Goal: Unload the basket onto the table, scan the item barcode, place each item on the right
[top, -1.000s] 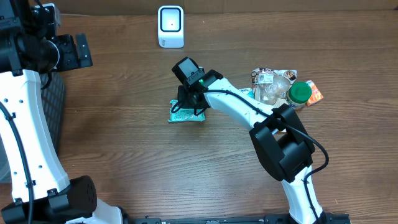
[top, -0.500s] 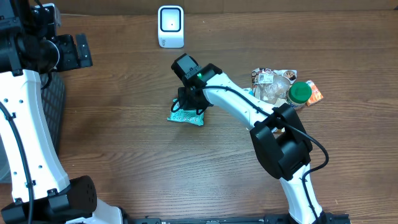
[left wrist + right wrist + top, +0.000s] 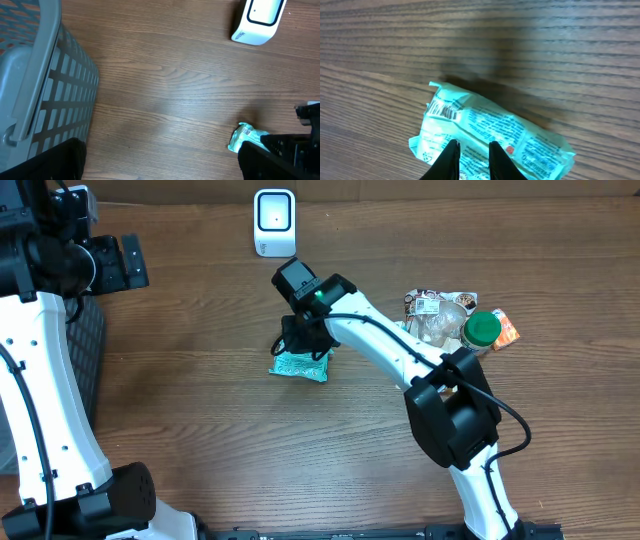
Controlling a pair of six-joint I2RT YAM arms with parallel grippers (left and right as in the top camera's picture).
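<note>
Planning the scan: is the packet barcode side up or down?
Up: the teal packet shows its barcode on its upper face in the right wrist view.

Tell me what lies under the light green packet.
Under the packet only the wooden table and a shadow show. The right hand is over its near edge. Its underside and the wood directly beneath are hidden.

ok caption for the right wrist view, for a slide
Right hand above a teal packet, barcode facing the camera, wooden table beneath
</note>
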